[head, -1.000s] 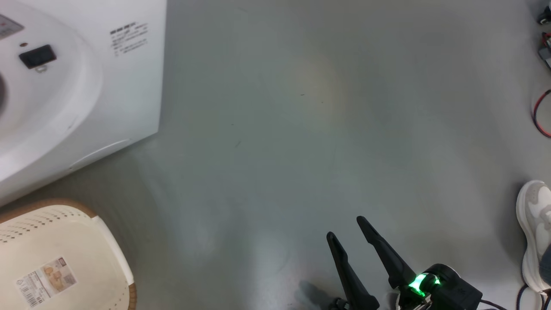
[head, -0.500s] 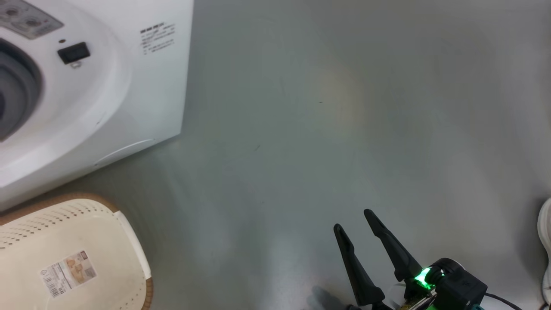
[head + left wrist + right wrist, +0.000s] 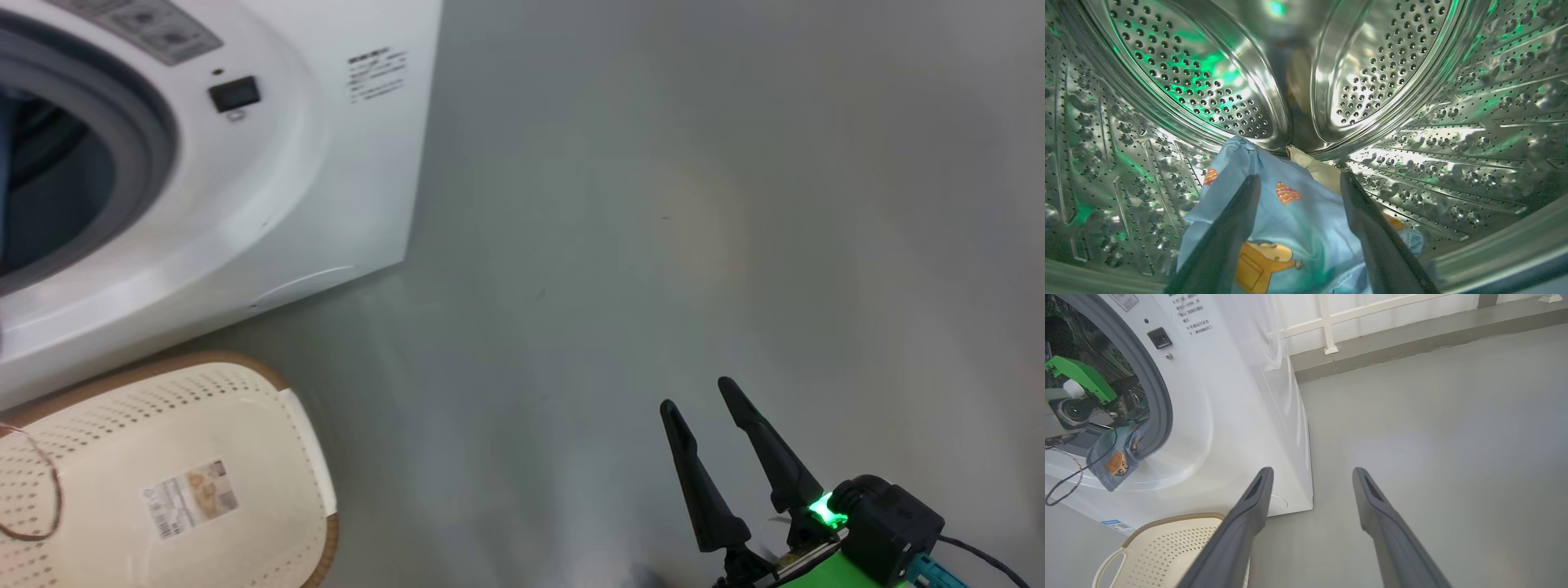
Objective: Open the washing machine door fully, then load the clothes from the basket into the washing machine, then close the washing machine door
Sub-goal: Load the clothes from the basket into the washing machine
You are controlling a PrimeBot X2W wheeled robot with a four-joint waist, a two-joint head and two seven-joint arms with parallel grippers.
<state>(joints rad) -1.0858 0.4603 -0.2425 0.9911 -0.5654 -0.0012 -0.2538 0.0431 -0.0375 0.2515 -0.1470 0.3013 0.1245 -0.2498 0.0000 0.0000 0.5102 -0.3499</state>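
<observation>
Left claw (image 3: pixel 1300 175): I see jaws apart inside drum (image 3: pixel 1453 163), above clothes (image 3: pixel 1290 220).
Right claw (image 3: pixel 696 393): spread; open floor (image 3: pixel 653 204) around.
Gasket (image 3: pixel 1163 412) edge: clothes hang over.

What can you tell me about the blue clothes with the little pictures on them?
The clothes are a soft, crumpled bundle of light blue cloth printed with orange cartoon figures, with a cream piece tucked behind. They lie low in the shiny holed steel drum of the washing machine. The left claw stands open, one finger on each side. From outside, one blue corner hangs out over the grey rubber ring.
</observation>
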